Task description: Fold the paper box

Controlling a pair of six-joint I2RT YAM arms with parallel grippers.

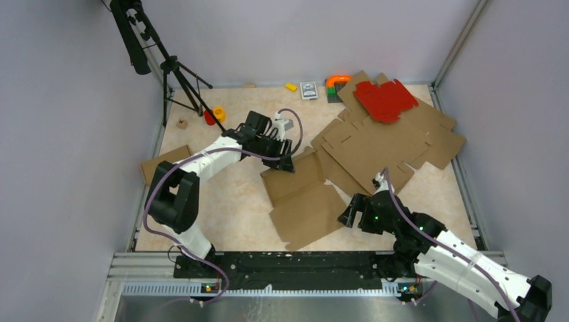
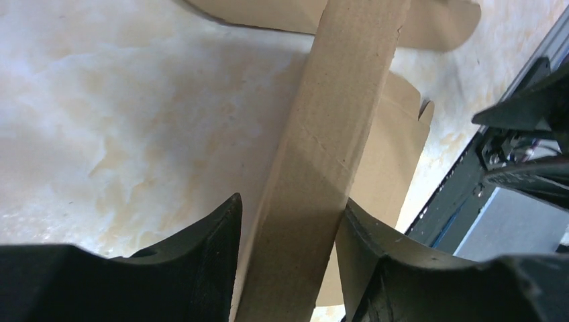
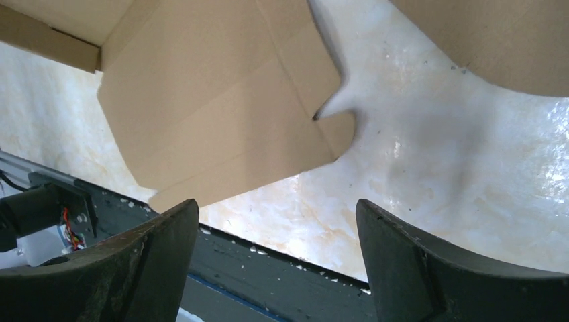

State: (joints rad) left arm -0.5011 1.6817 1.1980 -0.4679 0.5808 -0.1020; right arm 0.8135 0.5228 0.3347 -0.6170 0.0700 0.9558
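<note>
**Brown box half raised between two claws**

From above, the table (image 1: 228,201) is a pale, marbled cream slab, closed in by plain grey walls (image 1: 67,134), with a metal rail (image 1: 302,258) along its near edge. The paper box (image 1: 305,201) lies at the middle of the table, mostly flat, with its far flap lifted. The left claw (image 1: 287,164) is at that far flap. The right claw (image 1: 350,215) hovers just beside the box's right edge. Behind the right claw, a pile of flat cardboard sheets (image 1: 376,144) spreads over the right half of the table, with a red sheet (image 1: 384,99) on top of it. A black tripod (image 1: 176,74) stands in the far left corner. A cardboard scrap (image 1: 158,168) lies at the left edge, and a yellow block (image 1: 291,86) sits by the back wall.

The left wrist camera shows the raised flap (image 2: 329,134) standing on edge between the dark fingers (image 2: 194,255). The right one touches it and the left one is close against it. I cannot tell whether they are squeezing it. A flat panel of the box rests on the table beyond.

The right wrist camera shows the right claw's fingers (image 3: 154,255) spread wide with nothing between them, over bare table and the rail. A flat panel of the box lies ahead, and the edge of the pile shows at the upper right.
</note>
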